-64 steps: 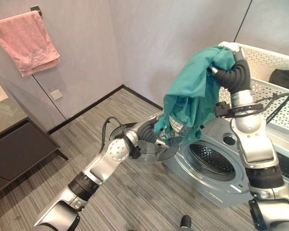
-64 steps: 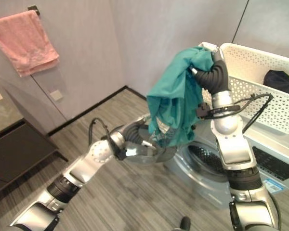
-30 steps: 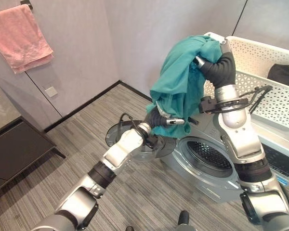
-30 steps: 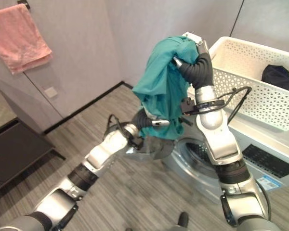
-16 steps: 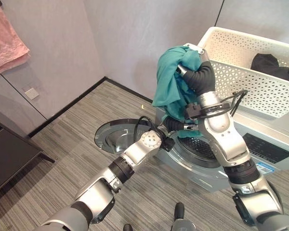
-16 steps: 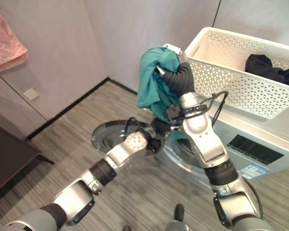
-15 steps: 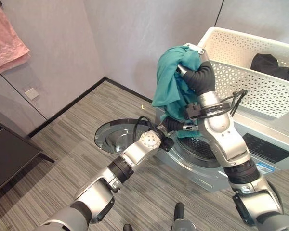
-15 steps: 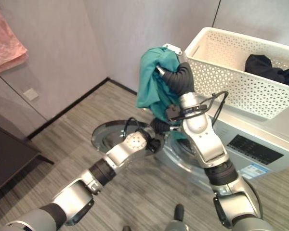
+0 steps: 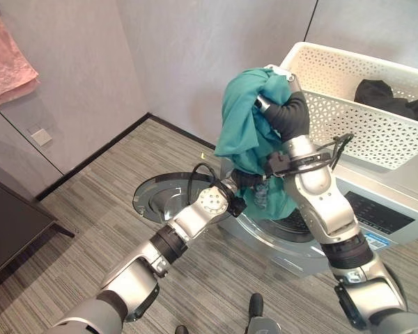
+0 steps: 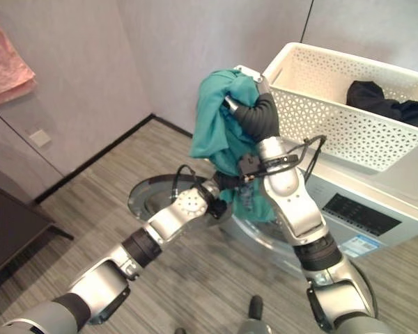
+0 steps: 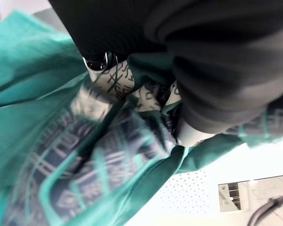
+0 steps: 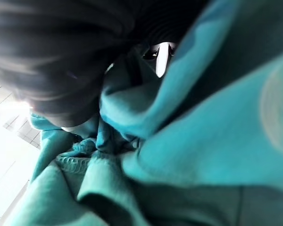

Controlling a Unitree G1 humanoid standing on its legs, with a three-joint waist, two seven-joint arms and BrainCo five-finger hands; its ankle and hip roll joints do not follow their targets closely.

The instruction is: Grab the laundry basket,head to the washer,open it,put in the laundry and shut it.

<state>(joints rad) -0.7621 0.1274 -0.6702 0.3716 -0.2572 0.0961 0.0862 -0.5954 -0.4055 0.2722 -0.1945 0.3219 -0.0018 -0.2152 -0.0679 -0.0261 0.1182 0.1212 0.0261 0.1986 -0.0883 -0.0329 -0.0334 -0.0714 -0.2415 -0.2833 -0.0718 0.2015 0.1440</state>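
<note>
Currently the right robot hand (image 9: 277,78) grips the teal garment (image 9: 242,118) above the washer (image 9: 348,209) opening; the left robot hand (image 9: 249,182), fingers hidden in cloth, unclear. Trailing fabric may snag the rim.

The laundry basket (image 9: 348,111) sits on the washer (image 9: 376,216), its door (image 9: 160,198) open leftward.

Light: even, soft indoor light across my head views | Shadows: faint on the grey wall (image 9: 195,56) and striped floor (image 9: 97,209) | Glare: washed-out white beyond the teal garment (image 11: 47,155) in both wrist views | Blur: wrist views smeared, the cloth too close to focus | Head views: clear
</note>
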